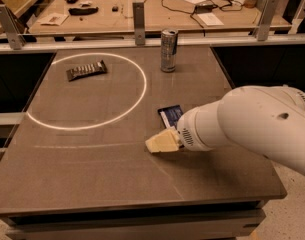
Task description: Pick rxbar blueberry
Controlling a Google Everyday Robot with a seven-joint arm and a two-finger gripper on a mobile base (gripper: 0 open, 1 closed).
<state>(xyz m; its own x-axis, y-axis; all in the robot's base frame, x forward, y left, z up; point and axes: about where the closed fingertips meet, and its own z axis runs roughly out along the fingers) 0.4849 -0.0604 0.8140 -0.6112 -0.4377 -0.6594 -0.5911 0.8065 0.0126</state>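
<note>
The rxbar blueberry (pixel 170 115), a flat dark blue wrapper with a white stripe, lies on the dark table right of centre; its near right part is hidden behind my arm. My gripper (pixel 162 142) with cream-coloured fingers sits low over the table, astride the bar's near part, at the end of the large white arm (pixel 252 126) coming in from the right.
A dark shiny bar wrapper (pixel 86 70) lies inside the white circle (pixel 87 91) drawn at the table's back left. A slim metal can (pixel 168 50) stands at the back centre. Behind the table is a rail with posts and a cluttered workbench.
</note>
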